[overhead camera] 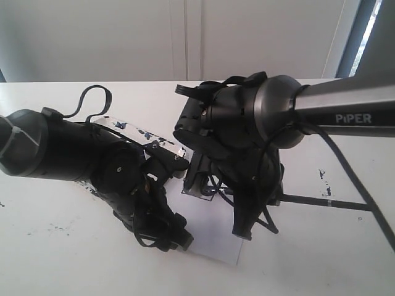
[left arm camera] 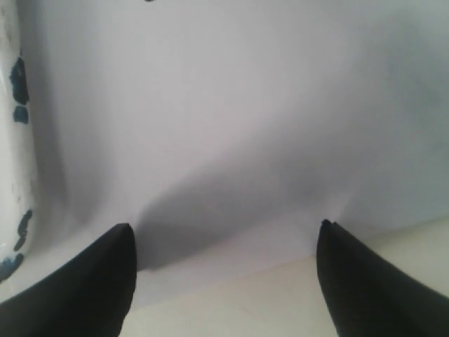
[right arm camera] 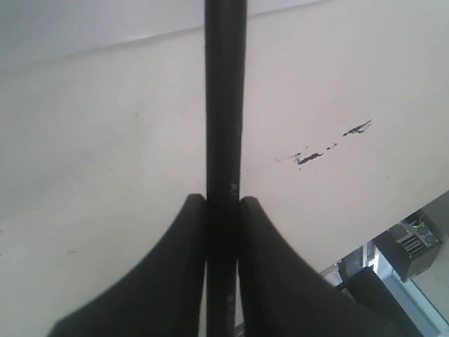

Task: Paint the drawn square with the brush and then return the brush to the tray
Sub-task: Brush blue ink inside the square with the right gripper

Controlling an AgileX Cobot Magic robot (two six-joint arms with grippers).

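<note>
Closest to us, the left arm (overhead camera: 68,154) fills the near side of the exterior view, a bulky black body angled down toward the white table (overhead camera: 62,265). Opposite it the right arm (overhead camera: 345,102) reaches in with its wrist bent steeply down.

Under the left gripper lies the white paper sheet (left arm camera: 231,105). We see the left gripper (left arm camera: 224,225) low over it, close to the sheet's edge, with its jaws wide apart and nothing between them. We cannot tell whether its fingertips (left arm camera: 105,281) touch the paper.

Just beside one finger of that gripper runs the rim of the tray (left arm camera: 14,161), white and spotted with dark blue paint. Most of the tray sits behind the left arm.

Clamped in the right gripper (right arm camera: 223,200) is the brush (right arm camera: 224,105). Both fingers press against its black handle, which runs straight out past the fingertips. From outside we see that handle sticking out sideways from the gripper, low over bare table, away from the left gripper.

Its painted tip is hidden from us, and so is the drawn square, since the arms cover the middle of the sheet.

Beyond the right gripper's fingers, a few dark paint flecks (right arm camera: 309,156) mark the table beside the handle.
</note>
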